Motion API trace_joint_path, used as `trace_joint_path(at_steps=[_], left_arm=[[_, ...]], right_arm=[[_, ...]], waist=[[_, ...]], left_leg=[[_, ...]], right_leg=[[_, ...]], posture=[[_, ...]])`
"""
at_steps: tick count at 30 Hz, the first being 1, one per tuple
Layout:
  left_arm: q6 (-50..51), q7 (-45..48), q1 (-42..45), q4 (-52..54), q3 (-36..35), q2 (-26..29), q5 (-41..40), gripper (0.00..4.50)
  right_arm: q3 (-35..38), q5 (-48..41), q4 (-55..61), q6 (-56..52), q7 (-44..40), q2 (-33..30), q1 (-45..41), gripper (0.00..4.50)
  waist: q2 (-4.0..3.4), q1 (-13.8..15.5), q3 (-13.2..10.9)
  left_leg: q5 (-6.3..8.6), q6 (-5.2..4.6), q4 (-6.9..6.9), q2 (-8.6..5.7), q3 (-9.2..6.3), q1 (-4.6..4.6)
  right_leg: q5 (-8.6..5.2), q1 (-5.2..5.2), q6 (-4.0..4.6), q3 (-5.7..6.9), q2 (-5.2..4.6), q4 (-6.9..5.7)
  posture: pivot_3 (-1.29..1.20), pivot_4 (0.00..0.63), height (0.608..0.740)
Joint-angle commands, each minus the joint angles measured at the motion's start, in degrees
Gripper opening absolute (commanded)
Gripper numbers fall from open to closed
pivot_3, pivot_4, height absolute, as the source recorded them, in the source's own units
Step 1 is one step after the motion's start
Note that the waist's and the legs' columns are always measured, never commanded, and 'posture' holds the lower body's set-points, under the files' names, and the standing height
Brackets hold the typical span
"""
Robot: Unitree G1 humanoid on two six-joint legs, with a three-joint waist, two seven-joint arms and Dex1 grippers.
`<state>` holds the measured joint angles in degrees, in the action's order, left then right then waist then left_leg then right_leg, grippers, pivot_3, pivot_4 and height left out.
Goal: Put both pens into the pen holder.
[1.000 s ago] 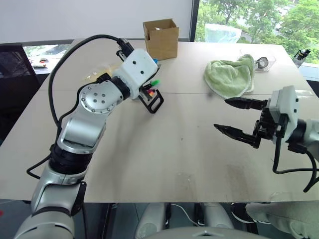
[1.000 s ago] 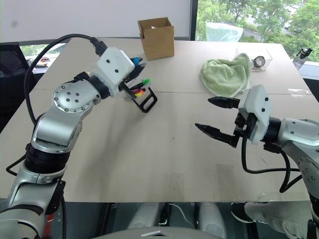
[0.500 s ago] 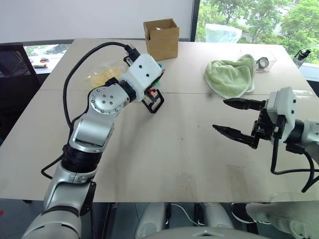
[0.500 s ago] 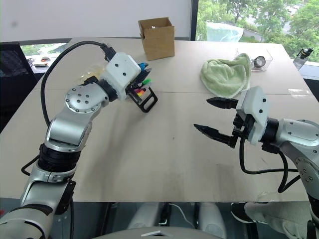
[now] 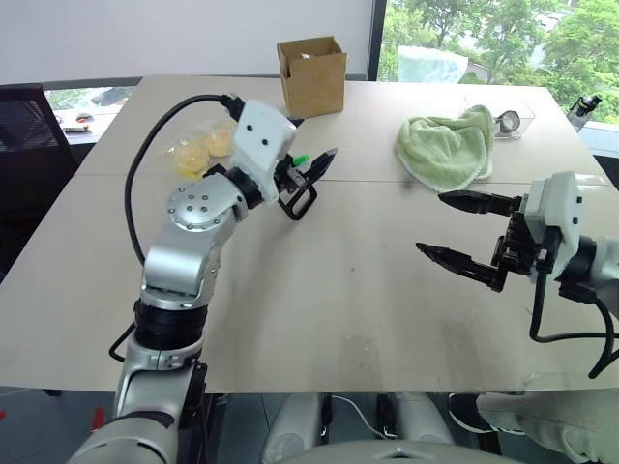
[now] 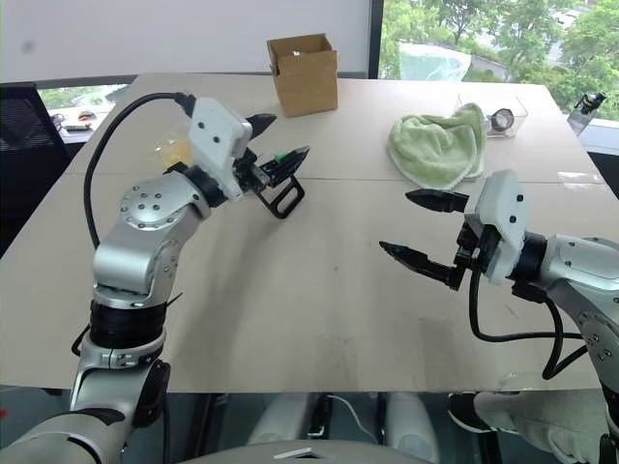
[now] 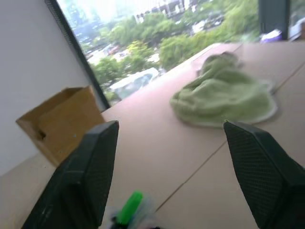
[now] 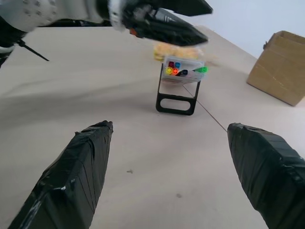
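Note:
The pen holder (image 5: pixel 301 199), a black loop frame with a clear part, stands left of the table's middle. Several coloured ends fill its clear part, among them a pen's blue end (image 8: pixel 177 65) and a pink-red one (image 8: pixel 170 63). A green highlighter (image 5: pixel 302 159) sticks out of it. My left gripper (image 5: pixel 314 137) hovers just above the holder, open, with nothing between its fingers. The right gripper (image 5: pixel 430 222) is open and empty over the table's right half, well apart from the holder.
A brown cardboard box (image 5: pixel 312 75) stands behind the holder. A green cloth (image 5: pixel 447 145) lies at the back right, with a clear container (image 5: pixel 504 119) beyond it. A yellow bag (image 5: pixel 203 147) lies to the left of the holder.
My left gripper has gone from shut to open and rolled over the holder. The blue-ended pen it held is no longer in its fingers. The right arm has kept still.

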<state>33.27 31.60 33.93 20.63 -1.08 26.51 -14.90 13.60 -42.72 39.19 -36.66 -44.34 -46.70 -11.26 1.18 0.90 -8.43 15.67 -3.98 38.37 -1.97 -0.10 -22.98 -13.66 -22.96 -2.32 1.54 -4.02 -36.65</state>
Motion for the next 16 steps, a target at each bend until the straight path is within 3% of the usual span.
trace_joint_path(at_steps=[1,7,9,16], left_arm=[[11.80,5.45,-12.89,12.08,-8.44,2.45,-16.40,3.69],[12.89,6.63,-28.78,16.79,-13.69,6.77,-20.17,3.69],[11.91,6.14,-33.74,17.59,-14.62,7.27,-19.34,3.69],[10.53,5.34,-40.26,16.37,-15.11,8.54,-18.55,3.69]], right_arm=[[3.33,1.41,-5.00,-2.36,5.41,1.75,3.90,4.30],[7.50,9.70,-5.13,5.08,1.83,0.07,19.54,4.30],[9.18,12.17,-5.34,6.08,4.30,1.34,22.52,4.30],[9.43,15.40,-4.90,7.42,7.17,5.15,27.82,4.30]], waist=[[0.00,-0.40,0.04],[-0.11,0.62,-0.02],[-0.13,0.59,-0.02],[-0.14,0.78,0.01]], left_leg=[[0.00,0.00,-0.03,0.03,0.00,0.09],[0.00,0.01,0.00,0.01,-0.09,0.10],[0.01,0.01,0.02,0.01,-0.09,0.28],[0.01,0.01,0.00,0.03,-0.16,0.34]], right_leg=[[0.00,0.04,0.00,-0.06,0.01,0.00],[-0.02,0.10,0.01,-0.01,0.02,0.02],[-0.02,0.33,0.02,-0.02,0.00,0.07],[-0.04,0.36,0.06,0.01,0.00,0.06]], posture=[[0.00,0.150,0.740],[0.00,0.150,0.740],[0.00,0.150,0.740],[0.00,0.150,0.740]])
